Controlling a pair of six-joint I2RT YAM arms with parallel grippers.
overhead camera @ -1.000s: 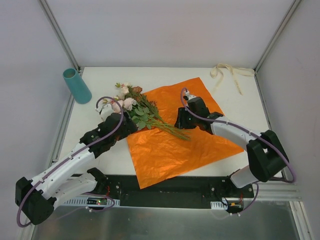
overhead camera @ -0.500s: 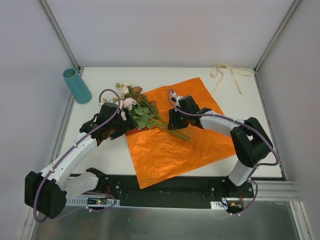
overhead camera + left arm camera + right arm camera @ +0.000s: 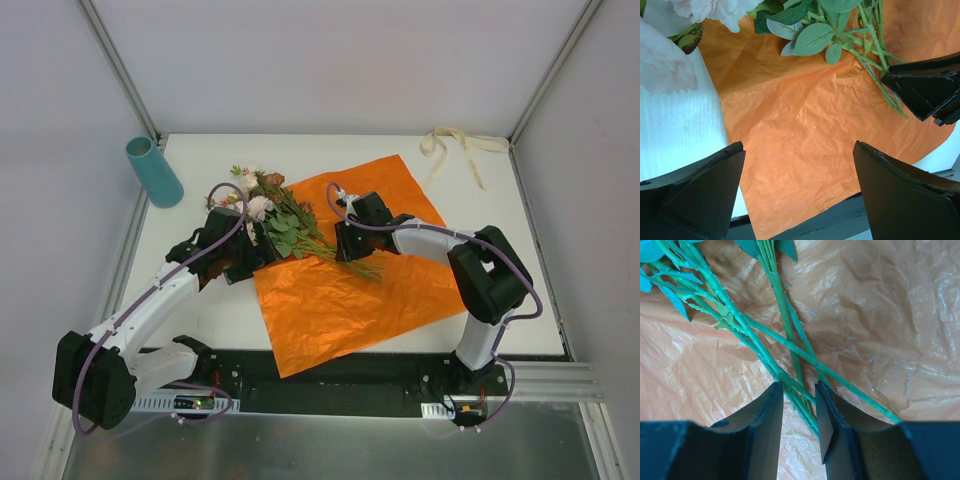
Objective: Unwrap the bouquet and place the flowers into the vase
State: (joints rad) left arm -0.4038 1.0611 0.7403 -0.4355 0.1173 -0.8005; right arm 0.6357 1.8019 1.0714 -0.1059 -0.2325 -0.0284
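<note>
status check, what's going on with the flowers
Left gripper open beside flowers. Right gripper straddling their stems, grip unconfirmed. Flowers unwrapped on paper; vase far left, nothing blocking.

The orange paper (image 3: 805,125) is crinkled and glossy, the vase (image 3: 153,171) smooth.

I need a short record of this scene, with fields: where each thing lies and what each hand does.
flowers: lying across the paper's far left part, not in the vase
paper: orange, spread open on the table
vase: teal, at the far left corner, apart from the flowers
ribbon: loose at the far right corner
left hand: wide open above the paper, near the blooms, holding nothing
right hand: a finger on each side of the stems, narrow gap; cannot tell if it pinches them
</note>
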